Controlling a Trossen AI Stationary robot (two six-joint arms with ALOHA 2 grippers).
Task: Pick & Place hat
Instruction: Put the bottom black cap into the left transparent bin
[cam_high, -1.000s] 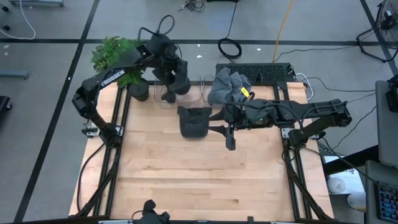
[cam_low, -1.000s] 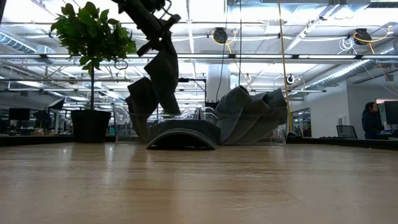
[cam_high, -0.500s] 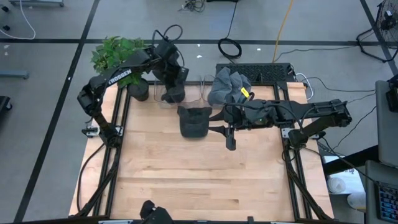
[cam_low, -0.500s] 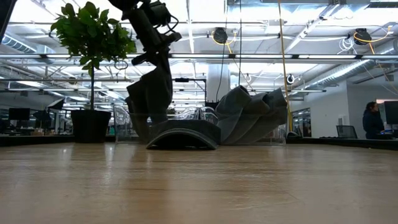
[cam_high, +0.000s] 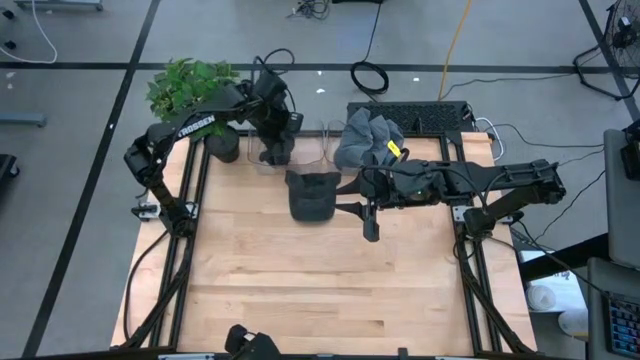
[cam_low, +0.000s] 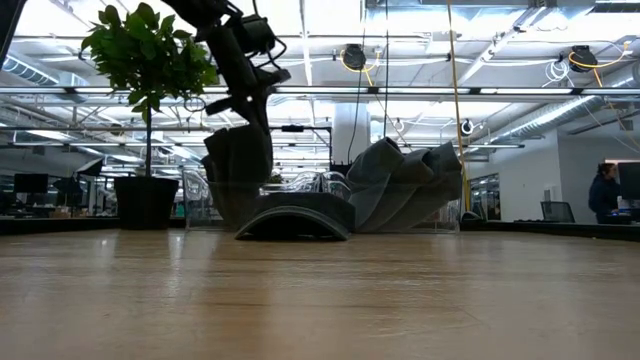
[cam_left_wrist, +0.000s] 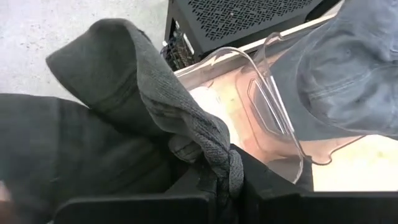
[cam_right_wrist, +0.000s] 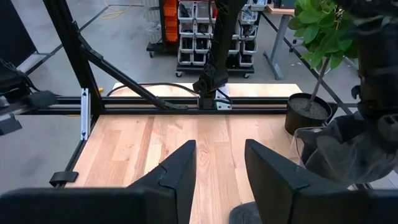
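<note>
Up at the far-left corner, my left gripper (cam_high: 284, 120) is pinched tight on a dark grey knit hat (cam_left_wrist: 118, 99), which hangs straight down from the fingers into the clear plastic bin (cam_high: 295, 150) below, so the move is pretty much vertical. Beside it, a pile of grey fabric hats (cam_high: 366, 137) fills the neighbouring spot. A dark flat cap (cam_high: 313, 192) lies on the wooden table (cam_high: 300, 280), nearer my right gripper (cam_right_wrist: 217, 168), which hovers half-open and empty.

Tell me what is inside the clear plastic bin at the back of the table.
The left gripper, shut on a dark grey knit hat, holds it inside the clear plastic bin. Another dark hat stands in the bin beneath it.
</note>
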